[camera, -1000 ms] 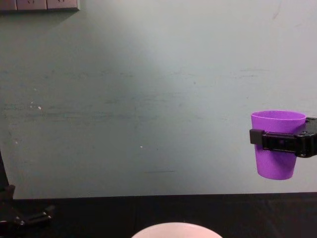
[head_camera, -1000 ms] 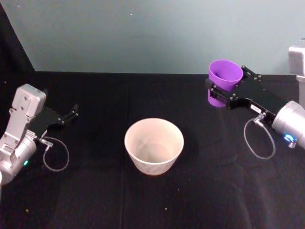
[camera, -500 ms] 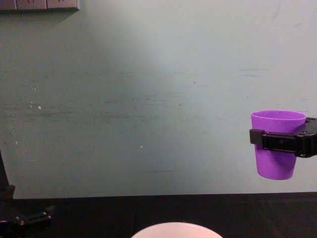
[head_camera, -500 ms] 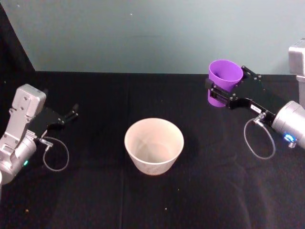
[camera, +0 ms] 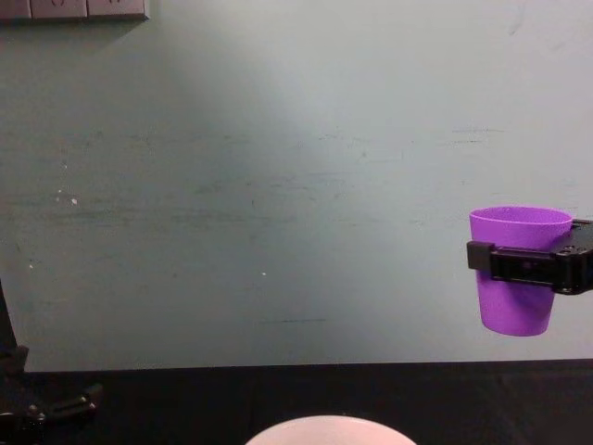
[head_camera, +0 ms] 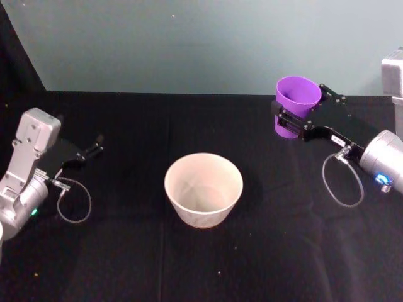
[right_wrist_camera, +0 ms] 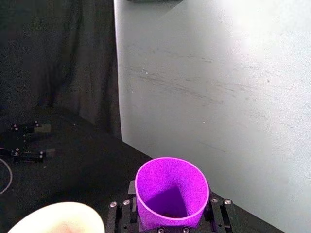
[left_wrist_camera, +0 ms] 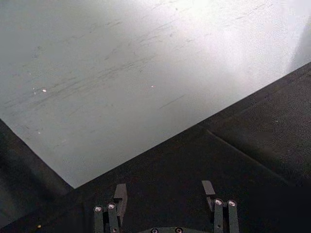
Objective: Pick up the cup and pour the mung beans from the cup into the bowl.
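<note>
Mid-carry, gripping the upright purple cup (head_camera: 288, 129) in the right end effector (head_camera: 301, 108) above the bench's (head_camera: 283, 251) far right corner, well apart from the bowl (head_camera: 198, 217) at centre. Next, probably: swing over the bowl's rim, then tip. Left end effector (head_camera: 94, 151) parked with fingers spread by the left edge.

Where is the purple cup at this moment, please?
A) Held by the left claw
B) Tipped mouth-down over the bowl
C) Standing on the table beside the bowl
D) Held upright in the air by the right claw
D: the right claw is clamped around the cup, which hangs upright in the air, off to the right of the bowl.
</note>
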`<state>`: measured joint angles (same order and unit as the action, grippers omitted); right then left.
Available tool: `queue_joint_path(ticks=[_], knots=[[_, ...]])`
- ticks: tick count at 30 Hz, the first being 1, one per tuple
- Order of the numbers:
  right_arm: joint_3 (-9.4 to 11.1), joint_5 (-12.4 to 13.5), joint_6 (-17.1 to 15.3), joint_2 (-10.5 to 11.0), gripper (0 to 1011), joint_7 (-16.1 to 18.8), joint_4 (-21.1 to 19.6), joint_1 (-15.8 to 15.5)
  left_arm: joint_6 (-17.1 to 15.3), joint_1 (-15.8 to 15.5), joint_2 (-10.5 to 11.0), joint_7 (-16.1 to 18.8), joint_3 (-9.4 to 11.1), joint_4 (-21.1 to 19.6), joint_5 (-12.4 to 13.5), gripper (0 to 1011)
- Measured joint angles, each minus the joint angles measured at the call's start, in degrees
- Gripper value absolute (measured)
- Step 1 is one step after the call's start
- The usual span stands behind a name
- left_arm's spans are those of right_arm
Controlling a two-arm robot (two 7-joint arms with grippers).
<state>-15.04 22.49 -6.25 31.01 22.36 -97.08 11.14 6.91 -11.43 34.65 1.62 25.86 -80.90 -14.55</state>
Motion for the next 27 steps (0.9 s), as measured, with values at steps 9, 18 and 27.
queue_joint_path(ticks=[9, 18, 27], knots=[[0.0, 0.0, 0.0, 0.0, 746, 0.0, 0.0, 0.0, 0.0, 0.0, 0.0, 0.0, 0.0, 0.0, 0.0, 1000], [0.0, 0.0, 0.0, 0.0, 746, 0.0, 0.0, 0.0, 0.0, 0.0, 0.0, 0.0, 0.0, 0.0, 0.0, 1000], [0.0, 0.0, 0.0, 0.0, 744, 0.0, 0.0, 0.0, 0.0, 0.0, 0.0, 0.0, 0.0, 0.0, 0.0, 1000]])
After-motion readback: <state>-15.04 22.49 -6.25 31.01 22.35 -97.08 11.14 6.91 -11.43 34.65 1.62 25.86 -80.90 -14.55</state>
